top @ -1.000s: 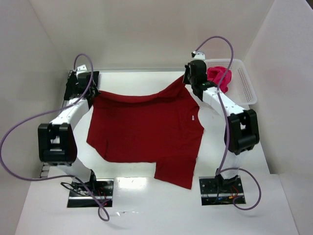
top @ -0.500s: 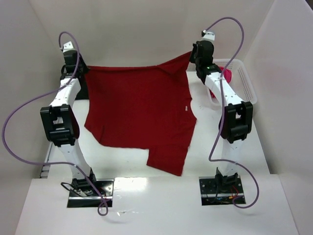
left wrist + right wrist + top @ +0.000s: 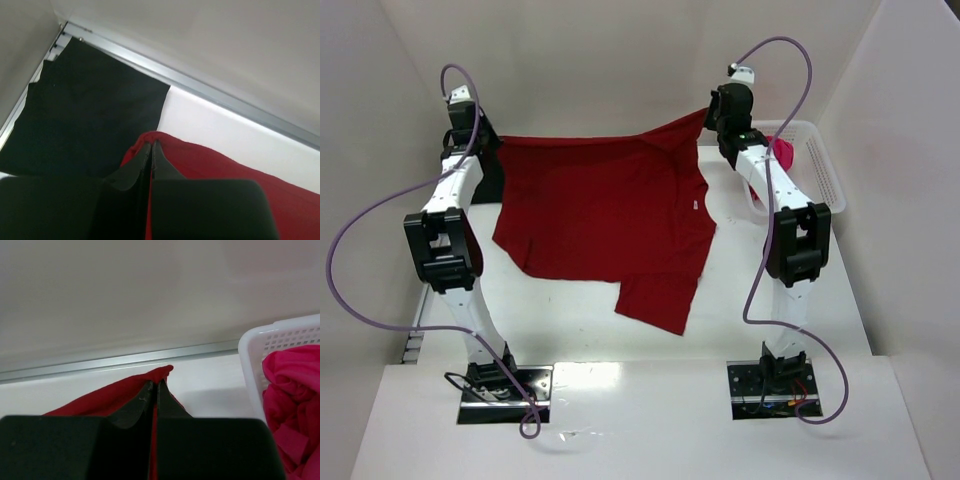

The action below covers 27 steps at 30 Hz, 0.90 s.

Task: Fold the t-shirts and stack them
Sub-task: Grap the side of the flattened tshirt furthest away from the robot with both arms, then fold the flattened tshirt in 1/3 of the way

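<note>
Black left fingers (image 3: 151,152) clamped shut on one top corner of crimson t-shirt (image 3: 600,215), right fingers (image 3: 155,390) clamped on the other; shirt hangs spread, left of white basket (image 3: 825,175). Pink t-shirt (image 3: 782,152) inside basket. Black t-shirt (image 3: 85,115) flat on desk (image 3: 570,335), far left of basket.

Lab booth: white walls (image 3: 620,60), bolted arms (image 3: 445,250).

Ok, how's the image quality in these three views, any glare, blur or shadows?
Top external: evenly lit and sharp, with a glare patch on the near part of the table. Left wrist: left pincer dark and blurred, red t-shirt soft. Right wrist: right pincer likewise blurred, white basket sharper.
</note>
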Motion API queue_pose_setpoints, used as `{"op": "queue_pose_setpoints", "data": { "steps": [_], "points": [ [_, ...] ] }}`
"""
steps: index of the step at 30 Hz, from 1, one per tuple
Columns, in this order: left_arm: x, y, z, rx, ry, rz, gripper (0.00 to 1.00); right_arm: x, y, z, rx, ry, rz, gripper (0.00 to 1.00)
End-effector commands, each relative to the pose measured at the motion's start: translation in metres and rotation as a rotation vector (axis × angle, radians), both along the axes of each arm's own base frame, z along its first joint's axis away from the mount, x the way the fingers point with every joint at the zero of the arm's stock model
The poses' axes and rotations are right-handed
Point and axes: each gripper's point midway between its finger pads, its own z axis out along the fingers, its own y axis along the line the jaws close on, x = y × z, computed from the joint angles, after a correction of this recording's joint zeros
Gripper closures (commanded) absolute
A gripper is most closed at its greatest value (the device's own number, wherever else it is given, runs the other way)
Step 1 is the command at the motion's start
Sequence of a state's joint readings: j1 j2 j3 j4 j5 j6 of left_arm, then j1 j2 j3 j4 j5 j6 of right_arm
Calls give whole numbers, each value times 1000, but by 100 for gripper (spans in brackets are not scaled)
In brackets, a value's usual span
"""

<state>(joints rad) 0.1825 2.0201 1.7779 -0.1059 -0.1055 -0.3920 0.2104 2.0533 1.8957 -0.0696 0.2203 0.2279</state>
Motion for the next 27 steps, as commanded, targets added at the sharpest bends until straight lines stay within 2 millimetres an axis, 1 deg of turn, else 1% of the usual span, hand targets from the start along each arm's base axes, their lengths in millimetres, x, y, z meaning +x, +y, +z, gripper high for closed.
{"op": "queue_pose_setpoints", "data": {
  "steps": [1, 2, 3, 4, 5, 6, 7, 8, 9, 10, 11, 12, 13, 14, 15, 16, 17, 18, 19, 20, 21, 22, 23, 24, 25, 26, 27],
  "points": [
    [-3, 14, -12, 17, 22, 9, 100, 4, -7, -16, 11, 17, -24, 99],
    [-3, 15, -12, 25, 25, 5, 100, 4, -4, -16, 23, 17, -17, 99],
    [-4, 15, -22, 21, 44, 5, 100, 2, -2, -23, 23, 33, -5, 99],
    [-6, 14, -24, 19, 53, 5, 100, 1, -2, -28, 32, 43, -7, 99],
    [-8, 14, -32, 23, 72, 1, 100, 0, -1, -30, 32, 53, 1, 99],
    [-13, 13, -45, 18, 100, 0, 100, -5, 2, -41, 42, 74, 17, 99],
    [-17, 12, -48, 16, 108, 0, 100, -7, 5, -47, 44, 87, 33, 99],
    [-17, 12, -48, 16, 108, 0, 100, -9, 8, -42, 50, 80, 51, 99],
    [-24, 17, -54, 12, 125, 10, 100, -12, 14, -52, 65, 105, 85, 99],
    [-27, 16, -53, 11, 126, 10, 100, -15, 16, -52, 69, 108, 98, 99],
    [-34, 15, -59, 8, 143, 10, 100, -22, 23, -69, 77, 150, 104, 99],
    [-36, 13, -64, 0, 153, 0, 100, -26, 23, -71, 87, 158, 100, 99],
    [-39, 10, -63, -5, 152, -11, 100, -35, 28, -81, 90, 185, 108, 99],
    [-46, 8, -69, -1, 178, -16, 100, -46, 39, -86, 95, 210, 146, 99],
    [-47, 8, -63, 1, 167, -16, 100, -51, 45, -86, 102, 213, 156, 99],
    [-53, 5, -69, -8, 181, -27, 100, -59, 45, -90, 103, 232, 166, 99],
    [-53, 5, -69, -8, 181, -27, 100, -64, 51, -88, 101, 233, 178, 99],
    [-56, 2, -69, -6, 185, -44, 100, -76, 57, -89, 117, 255, 191, 99],
    [-58, 2, -71, -9, 197, -45, 100, -80, 56, -86, 126, 254, 188, 99],
    [-58, 0, -72, -5, 198, -59, 100, -88, 64, -86, 132, 266, 218, 99],
    [-61, -1, -82, -13, 230, -60, 100, -98, 62, -81, 158, 266, 209, 99],
    [-59, 0, -77, -11, 220, -60, 100, -104, 63, -78, 171, 267, 217, 99],
    [-60, 0, -85, -16, 241, -60, 100, -114, 68, -84, 178, 286, 231, 99],
    [-58, 0, -81, -14, 232, -60, 100, -123, 68, -80, 195, 285, 239, 99],
    [-58, 0, -81, -14, 232, -60, 100, -124, 68, -73, 197, 273, 241, 99],
    [-58, 0, -81, -21, 230, -55, 100, -130, 66, -80, 201, 296, 235, 99],
    [-58, 0, -81, -21, 230, -55, 100, -132, 66, -84, 214, 308, 228, 99]
  ]
}}
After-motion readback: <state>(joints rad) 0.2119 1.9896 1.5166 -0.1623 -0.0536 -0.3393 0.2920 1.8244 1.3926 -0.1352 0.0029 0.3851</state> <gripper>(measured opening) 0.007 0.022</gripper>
